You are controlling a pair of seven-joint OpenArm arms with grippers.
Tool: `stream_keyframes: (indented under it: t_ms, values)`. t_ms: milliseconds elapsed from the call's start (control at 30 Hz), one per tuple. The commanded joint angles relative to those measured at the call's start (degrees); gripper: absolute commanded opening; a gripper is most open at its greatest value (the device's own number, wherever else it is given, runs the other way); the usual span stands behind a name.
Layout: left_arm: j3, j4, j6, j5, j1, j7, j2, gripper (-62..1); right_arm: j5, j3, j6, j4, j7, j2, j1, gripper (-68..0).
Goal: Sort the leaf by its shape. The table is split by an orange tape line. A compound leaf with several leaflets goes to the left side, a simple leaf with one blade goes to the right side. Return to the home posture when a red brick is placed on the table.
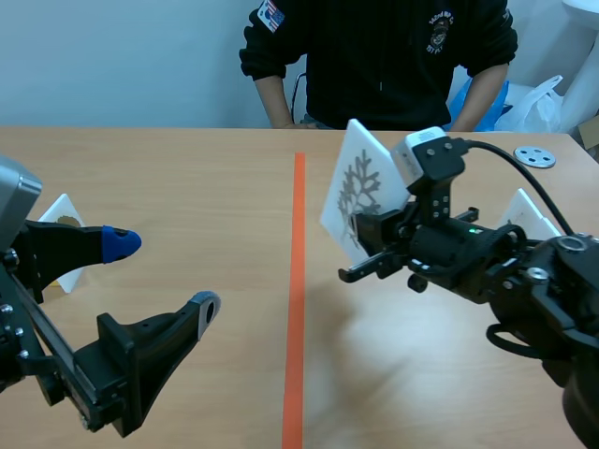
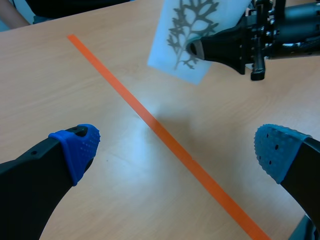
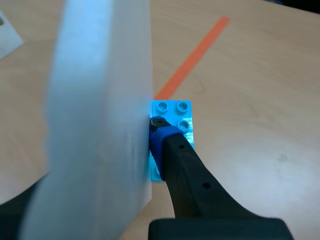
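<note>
Carrying step in progress: right gripper is pinching the leaf card and holding it tilted, clear of the bench, over the right half just beside the orange tape line. Print is reading as a branching leaf with several leaflets, so I'm judging it compound, meaning it's belonging on the left half, not where it's hanging. Right wrist view is showing a blue brick against the card's lower edge, probably its foot; one finger is pressing there. Left gripper is sitting low near the bench's near-left corner, fingers spread wide, gripping nothing.

Next move, my read: swinging the card across the tape, lowering until the foot is sitting flat on the left half, then releasing. Tilt is needing correction first, or the card is likely tipping on release. Path is also needing clearance from the left gripper and the second card by the left edge.

Hard to see: the right gripper's other finger is hiding behind the card in its wrist view; print on the second card is too small to classify; a third card near the right edge is being partly covered by the right arm. No red brick is showing, so home posture isn't being called for. Person is sitting at the far edge
</note>
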Motion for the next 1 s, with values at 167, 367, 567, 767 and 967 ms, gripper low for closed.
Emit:
stream_keyframes:
  t_ms: [167, 367, 567, 767, 967]
  values:
    - [-0.5, 0.3, 0.0, -0.5, -0.2, -0.8, 0.0, 1.4, 6.6, 6.9, 0.0, 0.7, -1.9, 3.3, -1.3, -66.2]
    - [-0.5, 0.3, 0.0, -0.5, -0.2, -0.8, 0.0, 1.4, 7.6, 12.4, 0.0, 0.7, -3.4, 5.4, -2.6, -66.2]
    - [-0.5, 0.3, 0.0, -0.5, -0.2, -0.8, 0.0, 1.4, 7.4, 14.3, -1.1, 0.4, -2.2, 6.5, -3.8, -66.2]
    - [-0.5, 0.3, 0.0, -0.5, -0.2, -0.8, 0.0, 1.4, 7.3, 14.3, -3.7, -2.1, -1.8, 6.5, -3.8, -66.2]
    - [-0.5, 0.3, 0.0, -0.5, -0.2, -0.8, 0.0, 1.4, 5.7, 14.3, -7.6, -5.6, 1.6, 6.5, -3.8, -66.2]
